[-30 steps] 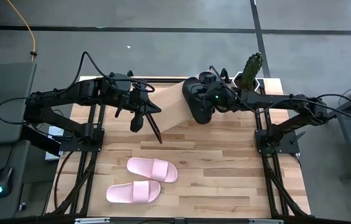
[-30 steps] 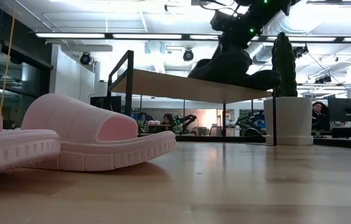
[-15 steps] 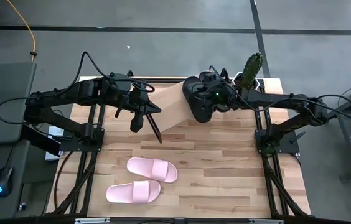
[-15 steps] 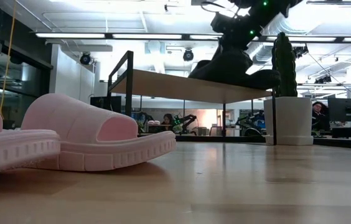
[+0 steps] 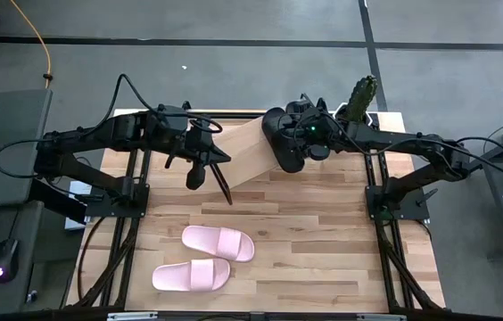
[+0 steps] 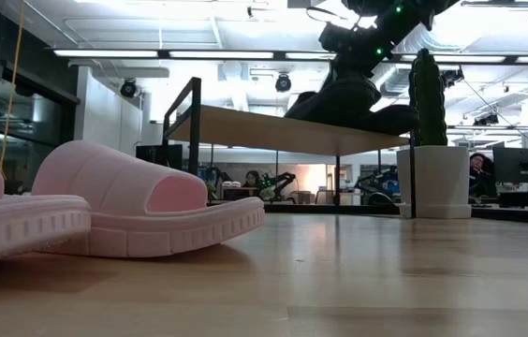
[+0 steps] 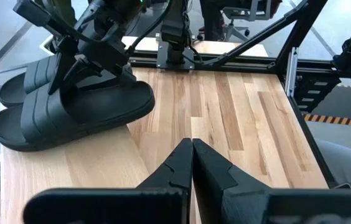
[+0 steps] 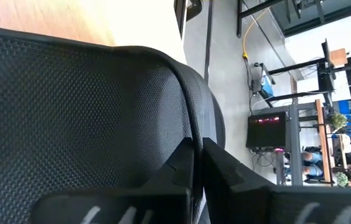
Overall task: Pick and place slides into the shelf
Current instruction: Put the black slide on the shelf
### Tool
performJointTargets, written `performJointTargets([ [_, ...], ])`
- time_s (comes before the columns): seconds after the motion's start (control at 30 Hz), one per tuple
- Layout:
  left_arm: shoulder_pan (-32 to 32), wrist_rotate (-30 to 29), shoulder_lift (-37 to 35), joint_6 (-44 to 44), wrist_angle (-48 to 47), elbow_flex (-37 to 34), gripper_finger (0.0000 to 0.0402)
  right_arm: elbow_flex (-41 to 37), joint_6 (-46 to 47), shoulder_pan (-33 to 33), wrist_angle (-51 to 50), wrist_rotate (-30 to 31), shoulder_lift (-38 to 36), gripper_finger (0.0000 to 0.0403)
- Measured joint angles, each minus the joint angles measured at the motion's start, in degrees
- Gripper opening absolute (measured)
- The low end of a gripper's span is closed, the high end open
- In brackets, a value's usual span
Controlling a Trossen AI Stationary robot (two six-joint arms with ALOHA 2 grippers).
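Observation:
Two black slides lie side by side on the shelf's light-wood plank [image 5: 244, 153] near its right end; the left wrist view shows the nearer one [image 7: 70, 118] and the farther one [image 7: 20, 84]. My right gripper [image 7: 91, 62] stands over the nearer one, shut on it; its black textured surface [image 8: 76, 112] fills the right wrist view. My left gripper [image 5: 196, 178] hovers shut over the shelf's left end, touching nothing. Two pink slides [image 5: 218, 242] [image 5: 192, 275] rest sole-down on the table's near left part. My right gripper is on the nearer black slide's strap [image 7: 110, 78], coming from above and pointing down. In the right wrist view the strap's edge [image 8: 194, 106] runs in between the fingers [image 8: 216, 163]. The slide's sole lies on the shelf plank.
A cactus in a white pot [image 5: 361, 98] stands at the table's far right corner, just beyond the shelf's right end. Bare wooden tabletop [image 5: 323, 241] stretches to the right of the pink slides. The shelf's dark end panel [image 6: 192, 126] stands at its left end.
My right wrist has drawn slightly toward the far edge, while the black slide has stayed on the shelf plank. My left arm and the pink slides have kept still.

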Motion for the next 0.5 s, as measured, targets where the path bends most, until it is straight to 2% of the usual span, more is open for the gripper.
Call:
performJointTargets([
  [0.33,0.0,0.0,0.0,0.0,-0.5,0.0,0.0001,-0.1,2.9,0.0,-3.0,3.5,0.0,0.0003],
  [0.5,0.0,0.0,0.0,0.0,-0.5,0.0,0.0001,-0.1,5.3,0.2,-3.9,3.7,-0.6,0.0029],
])
